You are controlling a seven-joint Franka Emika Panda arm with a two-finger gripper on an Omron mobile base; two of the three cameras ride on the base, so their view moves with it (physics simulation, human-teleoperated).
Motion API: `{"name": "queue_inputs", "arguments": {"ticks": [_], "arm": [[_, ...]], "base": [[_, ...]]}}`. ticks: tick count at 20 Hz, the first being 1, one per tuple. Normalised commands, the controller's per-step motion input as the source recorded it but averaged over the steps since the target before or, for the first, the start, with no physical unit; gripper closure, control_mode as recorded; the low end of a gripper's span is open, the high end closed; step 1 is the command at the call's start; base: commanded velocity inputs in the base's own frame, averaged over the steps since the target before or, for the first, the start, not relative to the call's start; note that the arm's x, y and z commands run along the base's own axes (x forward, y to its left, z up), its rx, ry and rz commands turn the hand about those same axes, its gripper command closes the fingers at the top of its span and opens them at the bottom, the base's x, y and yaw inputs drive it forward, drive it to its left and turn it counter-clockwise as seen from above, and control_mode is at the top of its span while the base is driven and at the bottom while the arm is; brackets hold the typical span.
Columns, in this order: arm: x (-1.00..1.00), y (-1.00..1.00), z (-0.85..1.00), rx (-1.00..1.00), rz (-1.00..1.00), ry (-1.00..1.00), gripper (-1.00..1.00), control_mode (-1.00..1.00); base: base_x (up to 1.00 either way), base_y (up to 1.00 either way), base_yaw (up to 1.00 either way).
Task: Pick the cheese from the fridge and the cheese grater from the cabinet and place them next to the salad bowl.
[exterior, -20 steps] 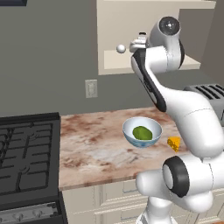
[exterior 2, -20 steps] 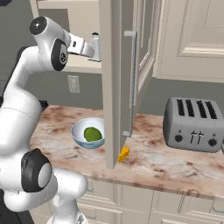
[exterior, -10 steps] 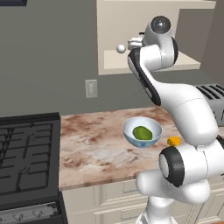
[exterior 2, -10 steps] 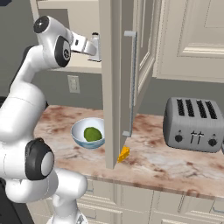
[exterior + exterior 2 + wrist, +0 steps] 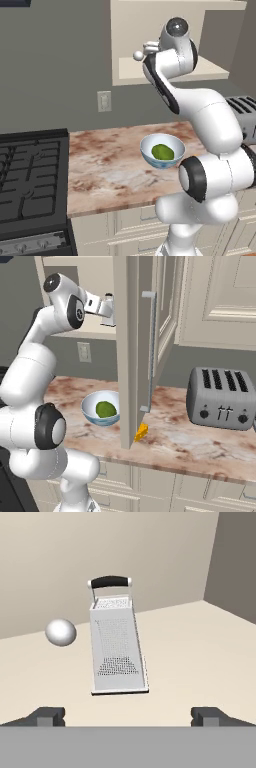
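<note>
Cheese grater stands upright on the cabinet shelf, ahead of the gripper, centred between its jaws (white ball beside it). Jaws spread wide, holding nothing.

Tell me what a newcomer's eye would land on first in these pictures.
The white arm reaching up into the cream cabinet, its open pincer lined up with the upright cheese grater on the shelf, a small white ball beside it. Below on the marbled counter sits the salad bowl, with the cheese lying near it and a grey toaster further right.
</note>
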Motion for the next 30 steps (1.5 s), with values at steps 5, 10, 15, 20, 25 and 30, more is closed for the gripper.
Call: {"name": "queue_inputs", "arguments": {"ticks": [5,10,15,20,25,30], "arm": [[0.21,-0.06,0.0,0.0,0.0,0.0,-1.0,-1.0],[0.18,-0.06,-0.01,0.0,0.0,0.0,-1.0,-1.0],[0.15,-0.04,-0.06,0.0,0.0,0.0,-1.0,-1.0],[0.16,-0.04,-0.09,0.0,0.0,0.0,-1.0,-1.0],[0.21,-0.01,-0.07,0.01,0.0,0.0,-1.0,-1.0],[0.26,0.0,-0.02,0.01,0.0,0.0,-1.0,-1.0]], "base": [[0.0,0.0,0.0],[0.0,0.0,0.0],[0.0,0.0,0.0],[0.0,0.0,0.0],[0.0,0.0,0.0],[0.0,0.0,0.0]]}}
